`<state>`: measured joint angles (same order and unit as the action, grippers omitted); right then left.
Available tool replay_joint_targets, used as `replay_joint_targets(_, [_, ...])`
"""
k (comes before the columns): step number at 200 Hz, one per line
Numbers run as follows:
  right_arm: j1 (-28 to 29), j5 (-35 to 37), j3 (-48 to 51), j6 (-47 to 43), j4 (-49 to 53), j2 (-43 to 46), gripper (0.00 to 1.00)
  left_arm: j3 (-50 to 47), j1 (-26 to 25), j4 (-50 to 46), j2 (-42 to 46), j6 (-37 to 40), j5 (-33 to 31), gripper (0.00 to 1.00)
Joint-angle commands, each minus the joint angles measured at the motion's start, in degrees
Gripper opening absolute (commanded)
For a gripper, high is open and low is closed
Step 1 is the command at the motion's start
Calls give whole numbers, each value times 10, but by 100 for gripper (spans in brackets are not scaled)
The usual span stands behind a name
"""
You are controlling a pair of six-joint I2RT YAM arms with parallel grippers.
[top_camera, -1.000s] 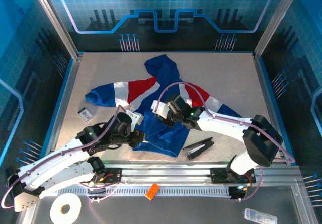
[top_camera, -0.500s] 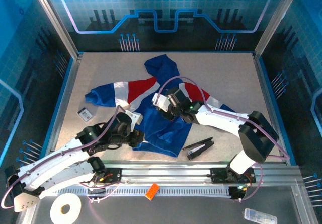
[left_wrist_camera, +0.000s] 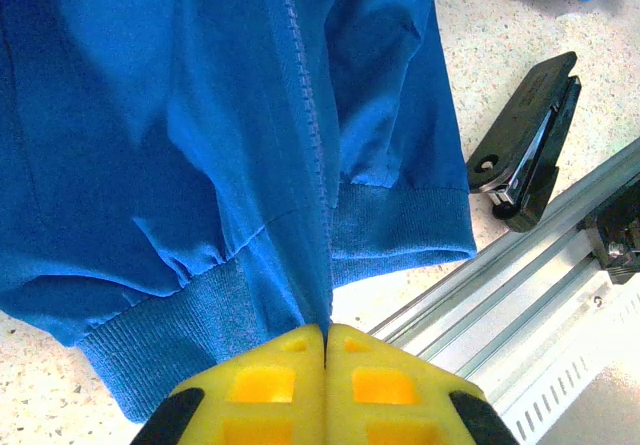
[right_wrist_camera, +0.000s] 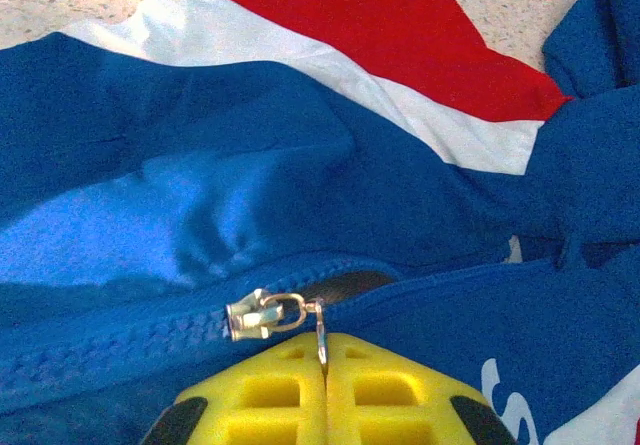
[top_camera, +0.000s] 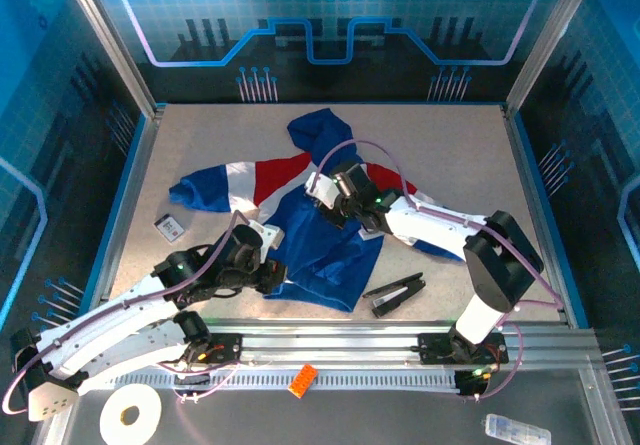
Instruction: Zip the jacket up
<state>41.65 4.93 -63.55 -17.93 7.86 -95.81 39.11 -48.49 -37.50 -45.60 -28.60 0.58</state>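
The jacket, royal blue with red and white bands, lies spread on the table, hood toward the back. My left gripper is shut on the jacket's bottom hem at the foot of the zipper line. My right gripper is shut on the metal zipper pull, whose silver slider sits on the closed teeth just left of the jaws. Right of the slider the zipper gapes a little. In the top view the right gripper is at chest height on the jacket and the left gripper at its near hem.
A black clip-like tool lies on the table right of the hem, near the front rail. A small card rests at the left. A tape roll and an orange block lie in front of the rail.
My right gripper has travelled up the jacket toward the hood with the zipper pull in it. The left arm has stayed put on the hem.
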Motion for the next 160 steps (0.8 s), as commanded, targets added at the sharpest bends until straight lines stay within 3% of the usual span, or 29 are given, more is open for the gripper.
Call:
replay_joint_targets(1, [-18, 11, -25, 7, -5, -13, 0, -12, -3, -39, 9, -14, 7, 0])
replay_joint_targets(160, [-55, 3, -90, -2, 1, -74, 0, -18, -3, -40, 8, -18, -4, 0])
